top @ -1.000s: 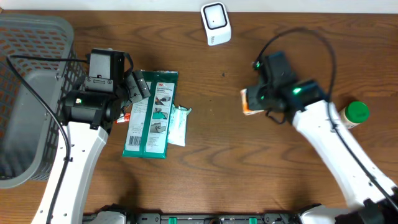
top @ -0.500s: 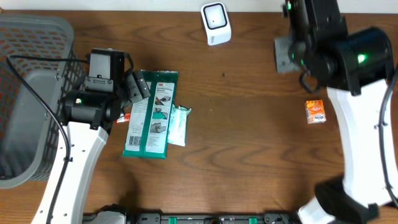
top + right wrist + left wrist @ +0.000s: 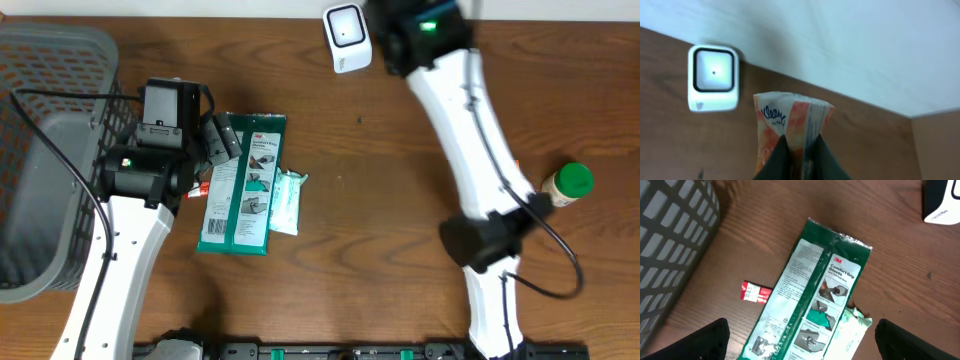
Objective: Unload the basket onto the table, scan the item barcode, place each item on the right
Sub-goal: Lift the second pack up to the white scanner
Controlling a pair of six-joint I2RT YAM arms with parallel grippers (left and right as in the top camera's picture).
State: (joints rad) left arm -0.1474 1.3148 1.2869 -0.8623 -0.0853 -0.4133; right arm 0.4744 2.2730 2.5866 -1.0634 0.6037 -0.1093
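The right gripper (image 3: 801, 152) pinches the lower end of the orange tissue pack (image 3: 790, 122), which stands up between its fingers. The white scanner (image 3: 714, 77) sits on the table just beyond the pack, to the gripper's left. The left gripper (image 3: 801, 341) hangs with its jaws spread wide above the green glove packet (image 3: 812, 295).

Right gripper (image 3: 800, 150): cut off by the top edge overhead. Tissue pack (image 3: 790, 117) in its fingers (image 3: 775, 162): lower part covered, cropped at frame bottom. Glove pack (image 3: 805, 295) under left gripper (image 3: 802, 342): near end cropped.
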